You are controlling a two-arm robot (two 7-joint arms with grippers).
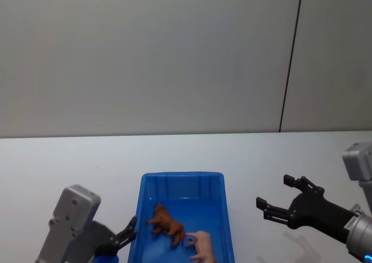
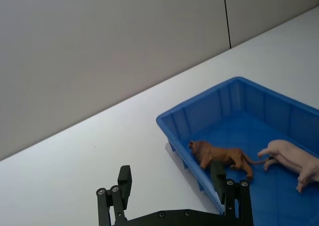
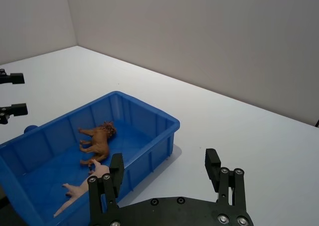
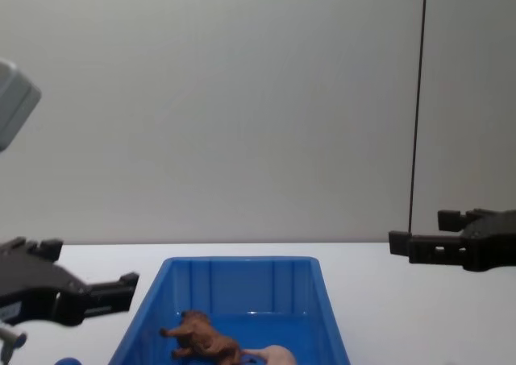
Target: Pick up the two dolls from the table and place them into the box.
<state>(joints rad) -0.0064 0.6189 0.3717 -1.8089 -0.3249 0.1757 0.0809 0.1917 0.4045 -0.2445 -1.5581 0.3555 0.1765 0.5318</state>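
Left of the bright blue, ribbed plastic bin [image 1: 181, 174] on the plain white tabletop [image 1: 70, 164], our left gripper [image 2: 171, 178] hangs spread and empty. Inside the bin lie one brown maned toy lion [image 1: 165, 221] and one pale pink toy pig [image 1: 202, 244]. We judge both light, stiff and slick, and would grip each across its trunk. Beyond, our right gripper [image 1: 274, 191] is likewise spread and empty.

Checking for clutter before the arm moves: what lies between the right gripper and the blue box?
Only bare table lies between the right gripper and the box. The head view shows this stretch.
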